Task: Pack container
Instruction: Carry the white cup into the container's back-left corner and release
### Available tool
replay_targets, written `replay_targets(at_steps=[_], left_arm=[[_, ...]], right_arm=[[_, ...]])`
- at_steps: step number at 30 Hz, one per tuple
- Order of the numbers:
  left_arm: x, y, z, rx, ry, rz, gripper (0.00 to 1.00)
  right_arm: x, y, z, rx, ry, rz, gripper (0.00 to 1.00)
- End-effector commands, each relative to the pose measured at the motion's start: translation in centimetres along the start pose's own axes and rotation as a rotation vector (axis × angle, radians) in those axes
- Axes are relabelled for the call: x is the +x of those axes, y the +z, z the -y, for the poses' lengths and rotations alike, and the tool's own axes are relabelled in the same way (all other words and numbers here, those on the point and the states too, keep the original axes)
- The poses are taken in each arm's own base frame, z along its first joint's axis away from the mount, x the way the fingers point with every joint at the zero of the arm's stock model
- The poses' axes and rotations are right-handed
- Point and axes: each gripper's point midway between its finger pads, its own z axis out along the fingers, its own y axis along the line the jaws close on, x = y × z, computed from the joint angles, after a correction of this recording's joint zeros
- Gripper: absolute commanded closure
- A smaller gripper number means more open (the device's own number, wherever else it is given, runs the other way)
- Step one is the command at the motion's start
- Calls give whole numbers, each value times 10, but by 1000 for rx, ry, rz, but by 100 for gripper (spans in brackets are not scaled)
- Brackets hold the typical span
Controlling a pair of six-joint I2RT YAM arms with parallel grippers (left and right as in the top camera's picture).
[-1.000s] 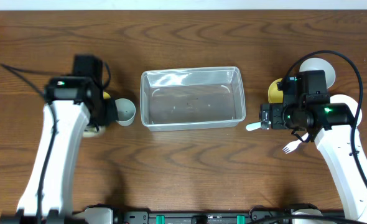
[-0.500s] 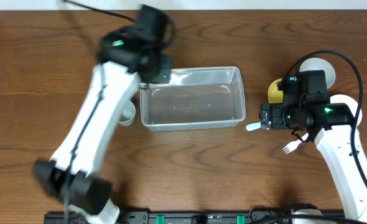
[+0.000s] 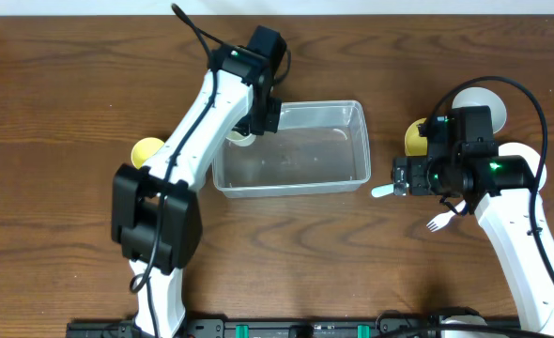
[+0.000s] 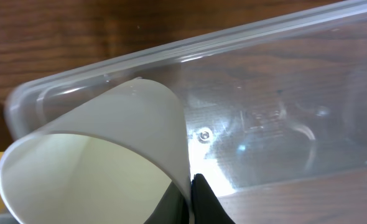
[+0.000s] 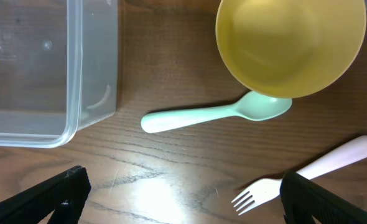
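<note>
Container (image 3: pixel 291 191) centre frame on brown wood-grain surface (image 3: pixel 61 75). Left gripper (image 3: pixel 246 133) pinching white cup (image 4: pixel 102 143) at container's upper-left corner. Right gripper (image 5: pixel 183 199) spread wide, right of container, over mint spoon (image 5: pixel 214 115), near yellow bowl (image 5: pixel 289 43) and fork (image 5: pixel 308 174). Pale strip of room along top edge

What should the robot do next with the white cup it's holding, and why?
Probably release the white cup into the container. The left gripper is shut on the cup's wall, and the cup hangs tilted just inside the container's corner, over its floor. The container looks empty, so there seems to be room to set the cup inside.
</note>
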Motion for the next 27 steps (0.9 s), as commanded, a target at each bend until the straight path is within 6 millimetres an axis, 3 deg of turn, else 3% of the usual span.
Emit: replay_targets(at_steps=[1,7,10,15,18,22,27], left_arm=[[-1,12,-2,-8,-13,-25,94],[-2,25,-7,-17,-8,-44,91],[-5,25,-10,-15,-18,-35,65],[-8,19,-12,-12,-21,-18,41],[-15,-5,-11,1,-23,40,35],[-23,-73,-25,-40,-35,195,30],[3,-145,-66,-127,-122,307,29]], right_arm=[[-4,-3,1,-4,18,10,1],[-2,-3,1,-3,18,3,1],[-2,-3,1,-3,19,2,1],[-2,-3,1,-3,19,2,1],[-2,-3,1,-3,18,3,1],[-2,-3,2,1,18,3,1],[-2,-3,3,4,18,4,1]])
